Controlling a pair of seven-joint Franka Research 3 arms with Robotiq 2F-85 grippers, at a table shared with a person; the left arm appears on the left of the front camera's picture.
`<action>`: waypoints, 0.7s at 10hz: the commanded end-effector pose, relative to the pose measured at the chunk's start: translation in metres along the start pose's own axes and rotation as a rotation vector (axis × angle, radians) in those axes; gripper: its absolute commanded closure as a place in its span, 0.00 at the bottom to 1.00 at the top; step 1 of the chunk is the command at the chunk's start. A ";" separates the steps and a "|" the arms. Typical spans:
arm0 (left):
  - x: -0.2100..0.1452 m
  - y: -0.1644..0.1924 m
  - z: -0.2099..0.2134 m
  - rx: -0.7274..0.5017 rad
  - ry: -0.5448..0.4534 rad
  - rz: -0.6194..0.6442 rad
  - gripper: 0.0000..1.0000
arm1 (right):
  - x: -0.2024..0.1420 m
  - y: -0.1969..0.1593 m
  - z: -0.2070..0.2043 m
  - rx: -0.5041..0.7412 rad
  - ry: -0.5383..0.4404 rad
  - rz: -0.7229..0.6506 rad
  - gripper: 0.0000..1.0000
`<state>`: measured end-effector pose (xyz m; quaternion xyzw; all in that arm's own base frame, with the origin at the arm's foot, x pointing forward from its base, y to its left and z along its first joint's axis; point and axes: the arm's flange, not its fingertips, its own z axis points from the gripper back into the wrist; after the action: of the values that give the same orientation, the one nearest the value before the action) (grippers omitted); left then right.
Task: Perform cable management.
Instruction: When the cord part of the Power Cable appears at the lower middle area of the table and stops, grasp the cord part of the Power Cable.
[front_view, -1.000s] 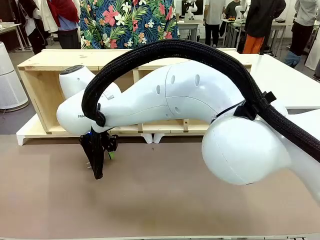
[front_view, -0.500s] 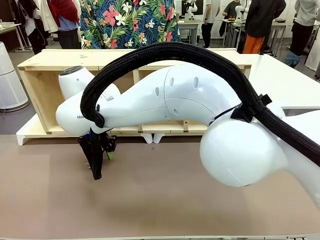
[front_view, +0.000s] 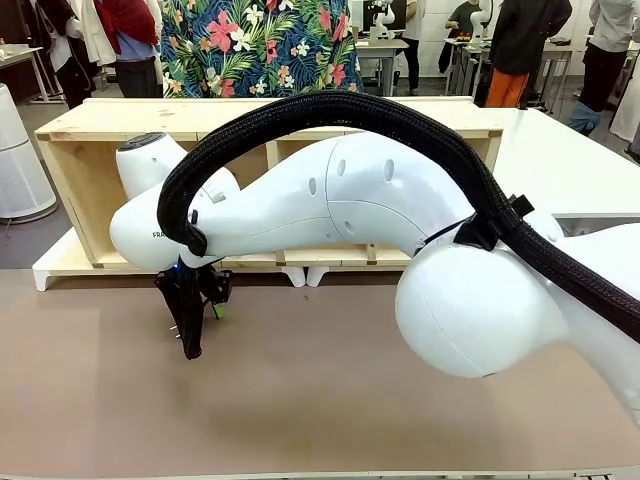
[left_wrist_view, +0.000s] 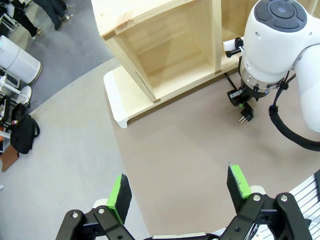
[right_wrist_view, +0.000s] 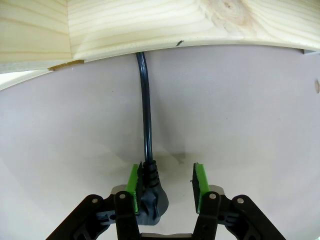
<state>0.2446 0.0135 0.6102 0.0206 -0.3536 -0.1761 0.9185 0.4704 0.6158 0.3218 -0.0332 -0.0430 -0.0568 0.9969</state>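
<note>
The cable is a thin glossy black cord running out from under the wooden shelf straight to my right gripper. Its black plug sits between the green pads, pressed to one pad, with a gap showing beside the other. In the front view my right gripper points down just above the brown table, near the shelf's left end. The left wrist view shows the plug hanging from it, prongs out. My left gripper is high over the table's corner, open and holding nothing.
The low wooden shelf stands on a white base along the table's far side. My right arm and its thick braided hose span the middle. People stand beyond the shelf. A bare brown table surface lies in front.
My right arm has drifted slightly left and down, with the gripper following a little. The jaws have kept the same width.
</note>
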 end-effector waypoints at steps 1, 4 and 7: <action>0.000 0.000 0.000 0.000 0.003 0.001 0.00 | 0.007 0.014 0.003 -0.012 0.004 0.012 0.47; 0.000 0.000 0.000 0.000 0.003 0.001 0.00 | 0.008 0.013 0.001 -0.013 0.024 0.014 0.47; 0.000 0.000 0.000 0.000 0.003 0.001 0.00 | 0.009 0.013 -0.001 -0.021 0.033 0.012 0.47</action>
<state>0.2446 0.0135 0.6102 0.0206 -0.3536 -0.1761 0.9185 0.4719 0.6159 0.3162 -0.0396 -0.0372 -0.0566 0.9969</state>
